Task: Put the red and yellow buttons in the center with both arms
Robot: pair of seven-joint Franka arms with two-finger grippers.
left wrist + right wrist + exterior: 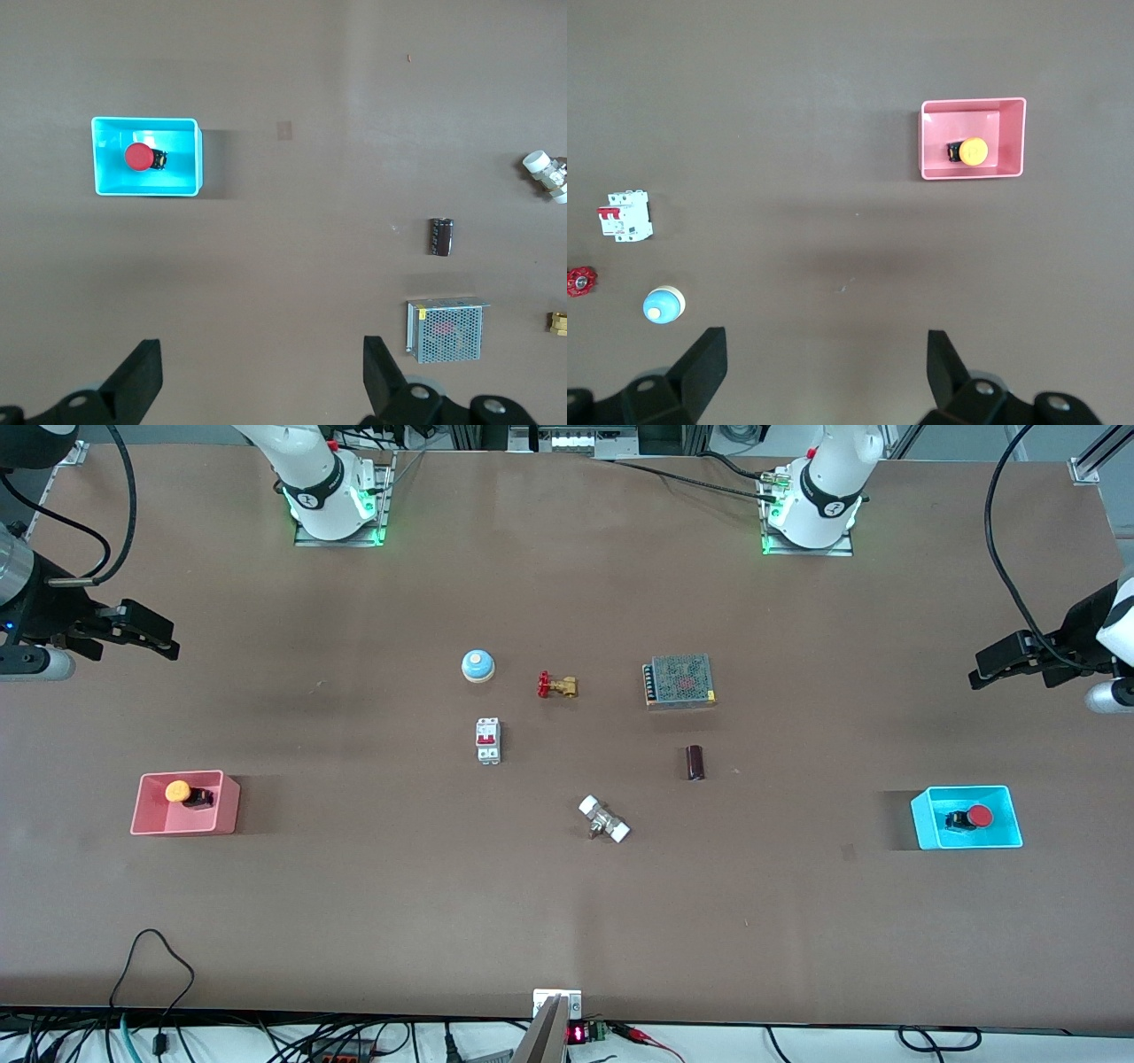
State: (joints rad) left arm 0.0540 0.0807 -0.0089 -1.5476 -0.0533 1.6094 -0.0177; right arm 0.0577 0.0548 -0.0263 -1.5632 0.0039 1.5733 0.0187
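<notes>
The red button (979, 816) lies in the cyan bin (927, 825) at the left arm's end of the desk (354, 903), the yellow button (178, 791) in the pink bin (151, 824) at the right arm's end. The left hand (997, 666) hangs over bare desk near the cyan bin, fingers wide and empty; the right hand (151, 636) likewise near the pink bin. Mid-desk lie a bell (477, 665), brass valve (557, 685), breaker (488, 740), power supply (679, 681), capacitor (695, 763) and white-capped fitting (604, 819)
</notes>
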